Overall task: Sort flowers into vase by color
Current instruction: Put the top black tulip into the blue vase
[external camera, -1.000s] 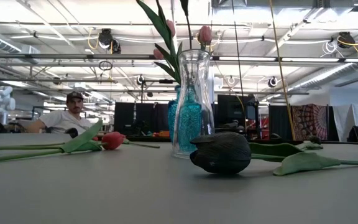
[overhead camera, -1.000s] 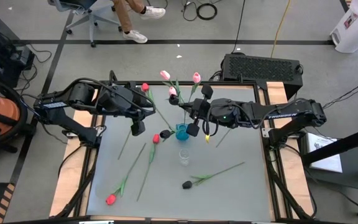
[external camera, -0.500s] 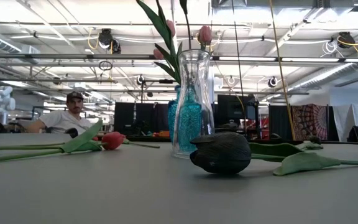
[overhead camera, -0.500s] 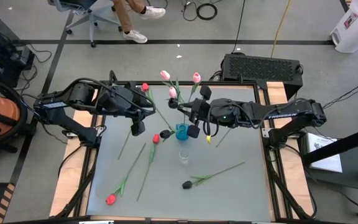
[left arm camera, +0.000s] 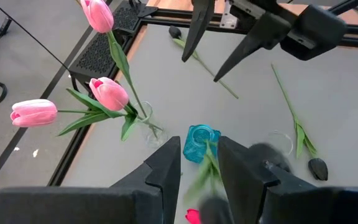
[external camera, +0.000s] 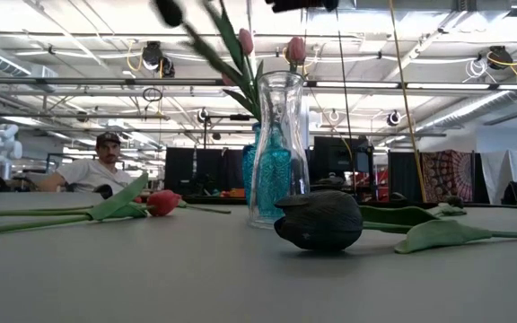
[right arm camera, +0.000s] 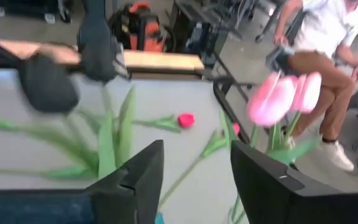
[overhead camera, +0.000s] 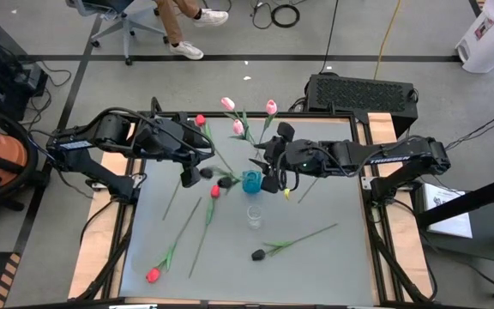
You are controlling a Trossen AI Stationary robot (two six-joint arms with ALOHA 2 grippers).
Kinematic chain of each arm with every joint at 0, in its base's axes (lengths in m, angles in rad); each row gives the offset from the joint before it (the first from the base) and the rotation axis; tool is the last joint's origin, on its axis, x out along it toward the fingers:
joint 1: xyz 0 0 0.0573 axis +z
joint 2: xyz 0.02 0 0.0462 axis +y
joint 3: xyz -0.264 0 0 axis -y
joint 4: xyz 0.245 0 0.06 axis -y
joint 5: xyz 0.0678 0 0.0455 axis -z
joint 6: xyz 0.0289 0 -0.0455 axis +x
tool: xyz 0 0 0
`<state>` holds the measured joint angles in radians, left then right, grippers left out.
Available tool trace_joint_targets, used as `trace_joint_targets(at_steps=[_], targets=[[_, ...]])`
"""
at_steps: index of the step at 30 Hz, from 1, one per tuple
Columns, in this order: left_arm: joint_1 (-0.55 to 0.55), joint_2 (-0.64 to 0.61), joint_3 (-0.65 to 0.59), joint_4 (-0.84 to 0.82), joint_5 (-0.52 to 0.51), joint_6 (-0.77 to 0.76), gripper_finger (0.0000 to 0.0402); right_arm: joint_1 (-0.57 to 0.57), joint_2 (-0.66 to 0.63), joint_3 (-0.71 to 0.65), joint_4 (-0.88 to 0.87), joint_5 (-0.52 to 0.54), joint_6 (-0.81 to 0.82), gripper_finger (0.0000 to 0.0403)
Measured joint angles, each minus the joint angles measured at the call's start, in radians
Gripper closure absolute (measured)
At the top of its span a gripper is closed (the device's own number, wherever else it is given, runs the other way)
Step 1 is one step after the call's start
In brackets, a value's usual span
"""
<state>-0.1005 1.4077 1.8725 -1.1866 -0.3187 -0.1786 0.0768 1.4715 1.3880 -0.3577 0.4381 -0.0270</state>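
A black tulip, blurred in motion, has its head [external camera: 169, 11] high to the left of the blue vase [overhead camera: 251, 180], and its stem [left arm camera: 207, 168] slants down toward the vase's mouth. My right gripper [overhead camera: 270, 176] hangs open just right of that vase, with nothing between its fingers. My left gripper [overhead camera: 192, 177] hovers open and empty left of the vase. Three pink tulips [left arm camera: 107, 93] stand with their stems in a clear vase. An empty clear vase [overhead camera: 254, 216] stands nearer. Red tulips [overhead camera: 215, 190] and another black one [overhead camera: 258, 254] lie flat on the table.
Loose stems lie across the table's left half and near right [overhead camera: 303, 236]. The three vases stand close together mid-table between my two grippers. A person [external camera: 97, 170] sits beyond the far edge. A dark box [overhead camera: 363, 90] sits behind the table.
My right gripper has opened and let go of the black tulip, tipping slightly downward. The tulip has dropped: its head, above the low view before, now shows there, blurred and leaning to the table's left over the blue vase.
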Motion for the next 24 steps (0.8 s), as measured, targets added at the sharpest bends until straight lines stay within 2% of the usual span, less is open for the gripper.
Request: trace_joint_targets(at_steps=[10,15,24], targets=[[0.000,0.000,0.000,0.000,0.000,0.001,0.0288,0.007,-0.007,0.000,-0.124,0.000,0.205,0.0207],[0.000,0.000,0.000,0.000,0.000,0.002,0.0288,0.006,-0.036,0.000,-0.183,0.000,0.369,0.0206],[0.000,0.000,0.000,0.000,0.000,0.011,0.0288,0.006,-0.115,0.000,-0.338,0.000,0.551,0.0206]])
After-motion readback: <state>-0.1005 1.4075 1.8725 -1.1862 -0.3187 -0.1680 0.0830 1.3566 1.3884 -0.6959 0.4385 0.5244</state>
